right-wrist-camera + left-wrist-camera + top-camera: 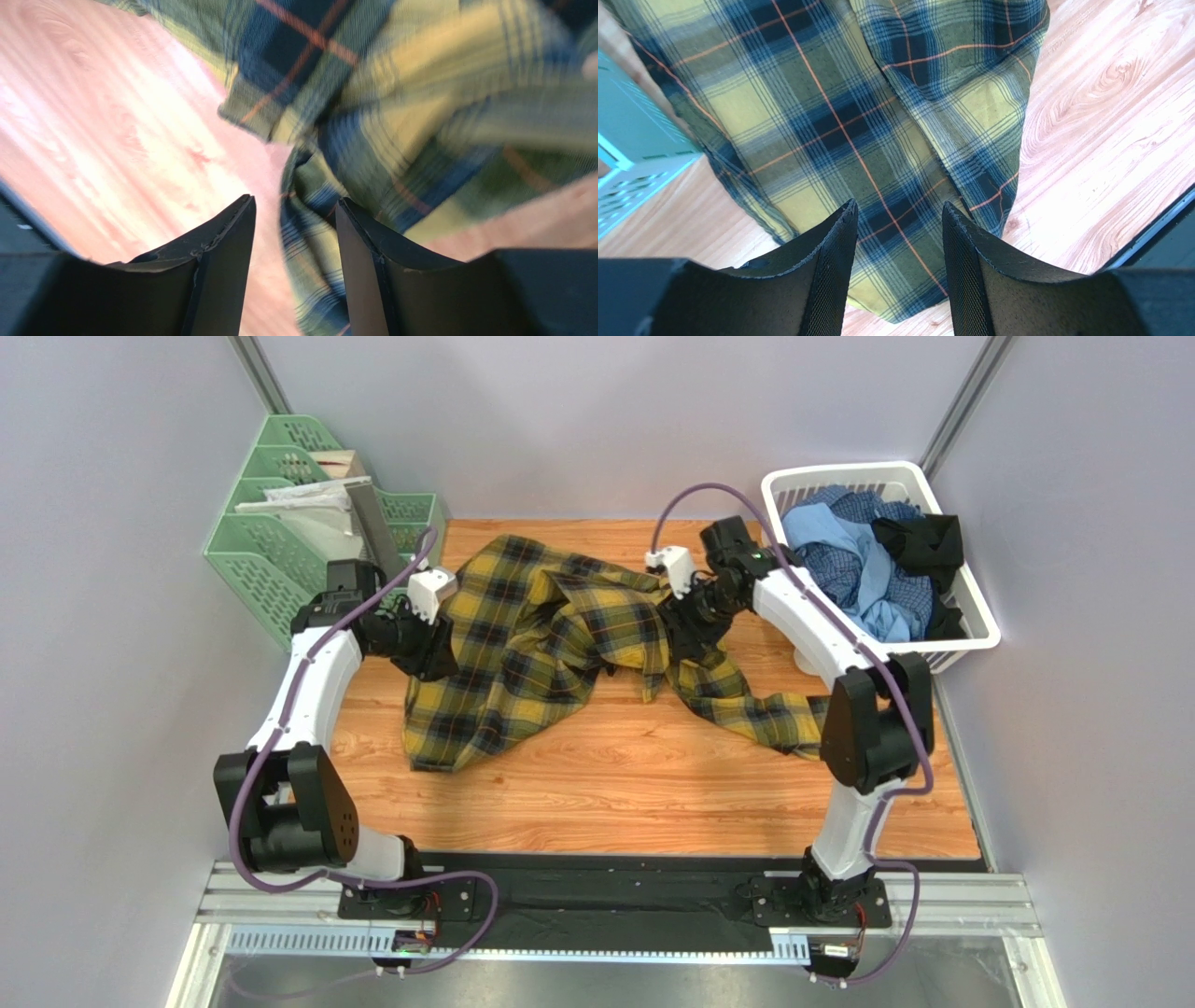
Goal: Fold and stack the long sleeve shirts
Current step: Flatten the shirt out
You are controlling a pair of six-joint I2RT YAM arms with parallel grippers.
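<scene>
A mustard-yellow and black plaid long sleeve shirt (533, 637) lies crumpled on the wooden table, and one sleeve trails right toward the right arm's elbow. My left gripper (428, 651) hovers over the shirt's left edge. In the left wrist view the left gripper (899, 205) is open and the plaid cloth (829, 119) lies flat below it, ungripped. My right gripper (690, 633) is over the bunched middle-right of the shirt. In the blurred right wrist view the right gripper (295, 201) stands open above a fold of the plaid cloth (393, 105).
A white laundry basket (856, 472) at the back right holds light blue shirts (856, 560) and a black one (926, 546). Green file trays (281, 546) stand at the back left, close to the left arm. Grey walls enclose the table.
</scene>
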